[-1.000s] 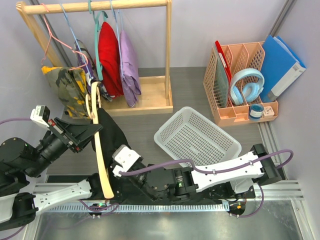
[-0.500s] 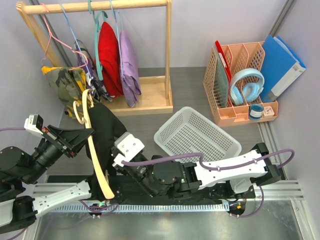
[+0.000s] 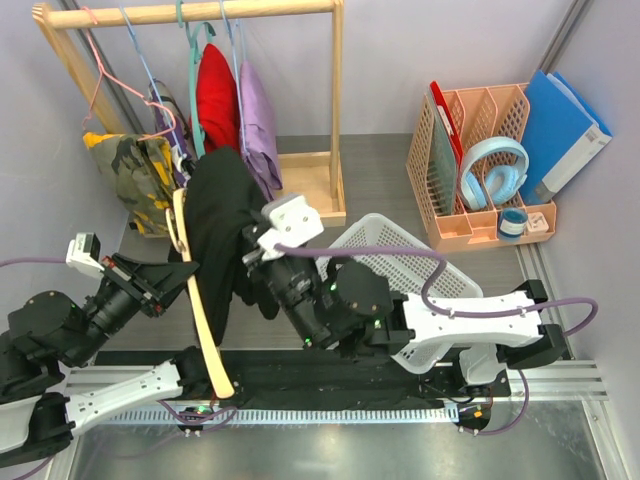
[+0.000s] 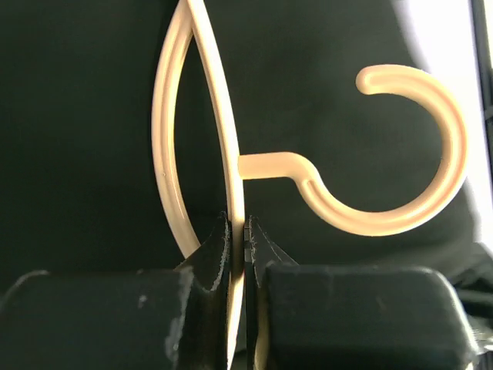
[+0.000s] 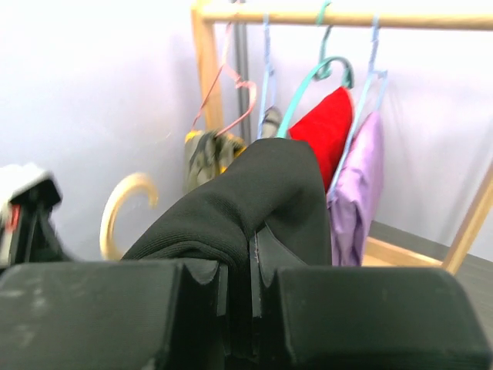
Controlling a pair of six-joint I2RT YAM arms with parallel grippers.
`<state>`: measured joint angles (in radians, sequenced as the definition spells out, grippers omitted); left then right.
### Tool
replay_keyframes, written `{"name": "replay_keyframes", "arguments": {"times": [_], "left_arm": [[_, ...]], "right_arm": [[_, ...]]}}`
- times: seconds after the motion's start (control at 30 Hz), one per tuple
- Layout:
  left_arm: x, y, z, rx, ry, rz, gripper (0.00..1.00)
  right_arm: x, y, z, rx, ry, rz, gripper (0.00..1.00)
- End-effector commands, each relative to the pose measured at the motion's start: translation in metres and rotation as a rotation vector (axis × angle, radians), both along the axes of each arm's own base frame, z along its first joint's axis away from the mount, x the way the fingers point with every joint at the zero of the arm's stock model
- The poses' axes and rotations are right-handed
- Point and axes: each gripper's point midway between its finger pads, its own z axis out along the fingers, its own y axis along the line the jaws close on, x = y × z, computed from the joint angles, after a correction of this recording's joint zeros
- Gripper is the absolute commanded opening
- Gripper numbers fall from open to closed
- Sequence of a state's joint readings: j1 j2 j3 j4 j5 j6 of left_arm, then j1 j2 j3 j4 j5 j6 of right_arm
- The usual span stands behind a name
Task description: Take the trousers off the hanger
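A wooden rack holds a red garment, a purple garment and a camouflage garment. To its right sits 1 white mesh basket. Farther right, a peach organizer holds blue headphones, with a blue binder at its right end.

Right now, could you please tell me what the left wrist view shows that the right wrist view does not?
Only the left wrist view shows the left gripper shut on the hanger, with its rounded hook seen whole and sharp. Only the right wrist view shows the right gripper pinching a fold of the trousers, plus the wooden rail with the red garment and purple garment hanging behind. Both show the black trousers and the cream hanger, though the right wrist view catches just a blurred part of its hook.
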<state>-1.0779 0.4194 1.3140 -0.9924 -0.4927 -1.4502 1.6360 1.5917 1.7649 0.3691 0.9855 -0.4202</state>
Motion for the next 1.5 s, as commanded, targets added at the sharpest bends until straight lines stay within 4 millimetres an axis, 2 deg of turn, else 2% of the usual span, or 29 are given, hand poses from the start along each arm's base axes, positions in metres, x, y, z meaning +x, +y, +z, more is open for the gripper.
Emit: {"name": "replay_keyframes", "arguments": {"times": [0.0,0.1,0.17,0.2,0.23,0.27,0.3,0.33,0.37,0.4,0.43,0.47,0.5,0.53,0.57,0.63,0.77,0.93,0.97,1.0,1.03,1.07,1.1,1.17,1.3,1.47], "left_arm": [[0.008,0.009,-0.011,0.009,0.015,0.07,0.0],[0.01,0.012,-0.011,0.036,0.005,0.083,0.0],[0.011,0.012,-0.011,0.061,0.002,0.089,0.0],[0.012,0.012,-0.011,0.069,0.002,0.088,0.0],[0.012,0.011,-0.012,0.08,-0.002,0.089,0.0],[0.012,0.011,-0.011,0.078,-0.004,0.087,0.0],[0.013,0.01,-0.012,0.083,-0.005,0.085,0.0],[0.013,0.008,-0.011,0.088,-0.012,0.081,0.0],[0.013,0.008,-0.011,0.091,-0.014,0.079,0.0],[0.013,0.007,-0.01,0.089,-0.018,0.079,0.0],[0.013,0.006,-0.01,0.097,-0.022,0.075,0.0],[0.013,0.006,-0.008,0.096,-0.027,0.07,0.0],[0.013,0.005,-0.006,0.093,-0.034,0.067,0.0],[0.012,0.003,-0.005,0.094,-0.039,0.06,0.0],[0.012,0.0,-0.004,0.103,-0.048,0.047,0.0],[0.011,-0.005,0.003,0.087,-0.066,0.028,0.0],[0.008,-0.012,0.011,0.092,-0.096,-0.008,0.0],[0.006,-0.012,0.018,0.102,-0.123,-0.021,0.0],[0.006,-0.012,0.017,0.105,-0.124,-0.021,0.0],[0.006,-0.012,0.02,0.1,-0.13,-0.023,0.0],[0.005,-0.012,0.02,0.104,-0.136,-0.027,0.0],[0.005,-0.013,0.021,0.103,-0.137,-0.03,0.0],[0.005,-0.013,0.022,0.105,-0.141,-0.035,0.0],[0.003,-0.015,0.024,0.105,-0.148,-0.047,0.0],[-0.001,-0.019,0.032,0.094,-0.176,-0.079,0.0],[-0.005,-0.026,0.04,0.088,-0.199,-0.116,0.0]], "right_arm": [[0.016,-0.079,0.098,0.292,-0.006,-0.02,0.01],[0.025,-0.103,0.108,0.287,-0.018,-0.062,0.01],[0.034,-0.115,0.104,0.263,-0.017,-0.103,0.01],[0.037,-0.13,0.107,0.275,-0.016,-0.119,0.01],[0.04,-0.136,0.105,0.265,-0.014,-0.135,0.01],[0.046,-0.14,0.094,0.234,-0.003,-0.173,0.01],[0.048,-0.157,0.094,0.219,-0.004,-0.203,0.01],[0.05,-0.165,0.09,0.212,0.0,-0.228,0.01],[0.055,-0.171,0.07,0.16,0.022,-0.281,0.01],[0.057,-0.179,0.063,0.132,0.022,-0.309,0.01],[0.057,-0.203,0.064,0.169,0.036,-0.324,0.01],[0.06,-0.203,0.045,0.12,0.04,-0.343,0.01],[0.062,-0.214,0.034,0.108,0.069,-0.38,0.01],[0.062,-0.238,0.032,0.135,0.086,-0.4,0.01],[0.064,-0.239,0.01,0.087,0.096,-0.424,0.01],[0.065,-0.264,-0.019,0.056,0.136,-0.48,0.01],[0.065,-0.305,-0.065,0.028,0.215,-0.583,0.01],[0.06,-0.339,-0.116,-0.049,0.282,-0.687,0.01],[0.057,-0.353,-0.122,-0.035,0.31,-0.727,0.01],[0.056,-0.359,-0.128,-0.064,0.31,-0.745,0.01],[0.055,-0.362,-0.133,-0.078,0.309,-0.758,0.01],[0.056,-0.363,-0.136,0.005,0.324,-0.757,0.01],[0.055,-0.368,-0.145,-0.088,0.294,-0.772,0.01],[0.056,-0.363,-0.151,-0.073,0.286,-0.747,0.01],[0.06,-0.317,-0.19,-0.094,0.312,-0.597,0.01],[0.064,-0.264,-0.255,-0.187,0.359,-0.554,0.01]]}}
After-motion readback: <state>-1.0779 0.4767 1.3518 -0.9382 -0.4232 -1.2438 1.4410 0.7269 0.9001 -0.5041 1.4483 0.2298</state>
